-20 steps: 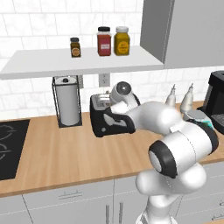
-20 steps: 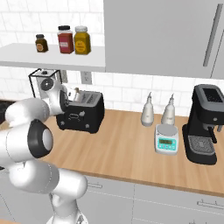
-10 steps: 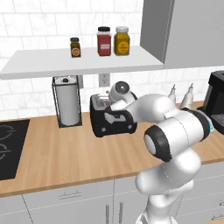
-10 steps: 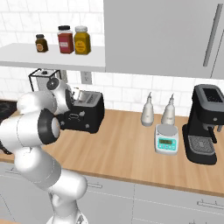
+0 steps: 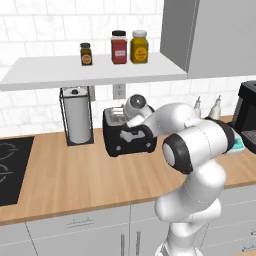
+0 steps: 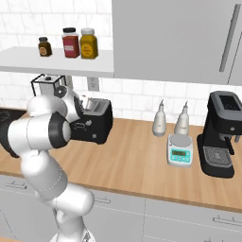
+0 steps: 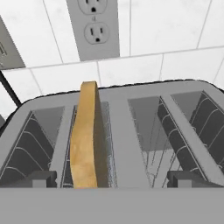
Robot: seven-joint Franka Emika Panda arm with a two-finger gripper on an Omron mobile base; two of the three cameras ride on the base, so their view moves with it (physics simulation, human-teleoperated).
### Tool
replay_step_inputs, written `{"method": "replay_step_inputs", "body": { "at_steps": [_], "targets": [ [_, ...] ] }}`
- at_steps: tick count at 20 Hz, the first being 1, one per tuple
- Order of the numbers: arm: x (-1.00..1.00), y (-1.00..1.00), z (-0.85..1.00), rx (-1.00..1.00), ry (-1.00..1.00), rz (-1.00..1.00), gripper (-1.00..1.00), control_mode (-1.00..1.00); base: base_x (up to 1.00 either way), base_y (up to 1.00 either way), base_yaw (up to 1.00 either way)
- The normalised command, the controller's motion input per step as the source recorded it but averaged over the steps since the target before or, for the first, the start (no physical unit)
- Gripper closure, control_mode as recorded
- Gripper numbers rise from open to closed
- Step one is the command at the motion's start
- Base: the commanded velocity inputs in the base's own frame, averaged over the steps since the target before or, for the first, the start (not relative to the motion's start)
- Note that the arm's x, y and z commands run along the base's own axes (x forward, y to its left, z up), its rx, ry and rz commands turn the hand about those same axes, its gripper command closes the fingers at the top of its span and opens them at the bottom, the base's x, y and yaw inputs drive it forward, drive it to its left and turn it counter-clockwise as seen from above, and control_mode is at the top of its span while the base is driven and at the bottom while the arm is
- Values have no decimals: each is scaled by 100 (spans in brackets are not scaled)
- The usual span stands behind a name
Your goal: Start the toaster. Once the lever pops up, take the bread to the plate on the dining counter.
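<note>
Hand (image 7: 111, 181) wide open, empty, right above the toaster (image 5: 129, 137); bread (image 7: 89, 135) stands on edge in the second slot from the left, long axis running away from the hand, left of centre.

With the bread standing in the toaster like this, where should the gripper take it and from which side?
Grip the bread by its exposed top edge, coming straight down from above. The thin slice stands upright on edge in one slot of the toaster, its top poking above the slot while the slot walls hide the rest. The fingers should probably close across its two flat faces; the other slots are empty.
</note>
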Motion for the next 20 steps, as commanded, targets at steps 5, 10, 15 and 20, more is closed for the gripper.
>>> {"method": "replay_step_inputs", "body": {
  "at_steps": [5,10,15,20],
  "targets": [
    [29,7,-10,0,0,-1,-100,-100,0,0,0],
    [25,8,-7,0,-4,-2,-100,-100,0,0,0],
    [6,2,-10,0,-5,-6,100,-100,0,0,0],
    [0,0,-13,0,-1,-9,100,-100,0,0,0]
  ]
}}
